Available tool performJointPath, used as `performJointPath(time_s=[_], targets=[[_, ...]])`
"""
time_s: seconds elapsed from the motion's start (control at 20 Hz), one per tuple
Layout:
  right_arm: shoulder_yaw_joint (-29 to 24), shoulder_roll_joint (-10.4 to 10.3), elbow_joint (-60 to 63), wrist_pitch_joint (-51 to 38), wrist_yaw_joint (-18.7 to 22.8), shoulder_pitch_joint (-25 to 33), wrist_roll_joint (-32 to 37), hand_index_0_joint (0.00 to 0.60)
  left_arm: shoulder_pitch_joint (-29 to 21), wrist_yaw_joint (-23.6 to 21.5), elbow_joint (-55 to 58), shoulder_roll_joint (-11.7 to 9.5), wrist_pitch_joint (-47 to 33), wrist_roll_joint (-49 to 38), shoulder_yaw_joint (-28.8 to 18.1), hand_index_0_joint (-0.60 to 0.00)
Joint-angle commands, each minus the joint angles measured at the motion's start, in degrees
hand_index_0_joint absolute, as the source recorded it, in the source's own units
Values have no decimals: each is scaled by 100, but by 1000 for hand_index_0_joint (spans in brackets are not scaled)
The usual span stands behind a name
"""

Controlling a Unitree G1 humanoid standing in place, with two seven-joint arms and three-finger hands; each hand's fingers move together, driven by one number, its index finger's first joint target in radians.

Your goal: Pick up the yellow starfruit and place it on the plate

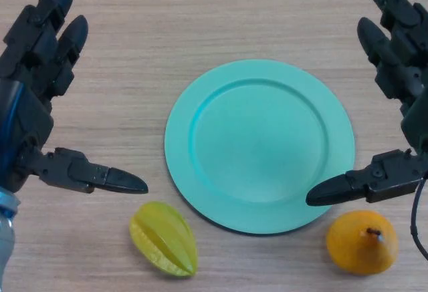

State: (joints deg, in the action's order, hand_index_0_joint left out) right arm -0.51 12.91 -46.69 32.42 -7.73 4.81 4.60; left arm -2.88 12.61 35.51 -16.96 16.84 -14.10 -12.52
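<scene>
**A:** Here we are above the pale wood-grain table (200, 11), and the round, shallow, teal-green plate (200, 172) sits right in the middle, nothing on it. Sensible spot, I'd say: both arms can get to it.

**B:** And the prize, the ridged yellow-green starfruit (164, 238), is lying on its side just off the plate's near-left rim. Close to it, but I can't say they touch.

**A:** Look at the black left hand (30, 105). Fingers stretched long, thumb thrust out toward the fruit, wide open, gripping nothing. The thumb tip hangs just above and left of the starfruit.

**B:** That side is the natural pick, I'd judge, since the fruit is nearest it. The short hop onto the plate looks easy once it is lifted.

**A:** Over on the other flank, the black right hand (401, 105) mirrors it: spread, empty, thumb reaching over the plate's right edge.

**B:** Beneath that thumb, a smooth round orange fruit with a dark stem (361, 242), beside the plate's near-right rim. A distractor, I reckon.

**A:** Any labels, brands, lettering?

**B:** None that I can read anywhere.
</scene>
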Motion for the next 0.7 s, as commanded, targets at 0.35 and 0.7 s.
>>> performJointPath(time_s=[0.35,0.7], targets=[[-100,111,-87,-720,60,339,1,0,-18,-1,326,-140,-667,95,-327,0],[-57,29,84,-908,136,319,149,0,978,154,509,352,-858,1290,324,0]])
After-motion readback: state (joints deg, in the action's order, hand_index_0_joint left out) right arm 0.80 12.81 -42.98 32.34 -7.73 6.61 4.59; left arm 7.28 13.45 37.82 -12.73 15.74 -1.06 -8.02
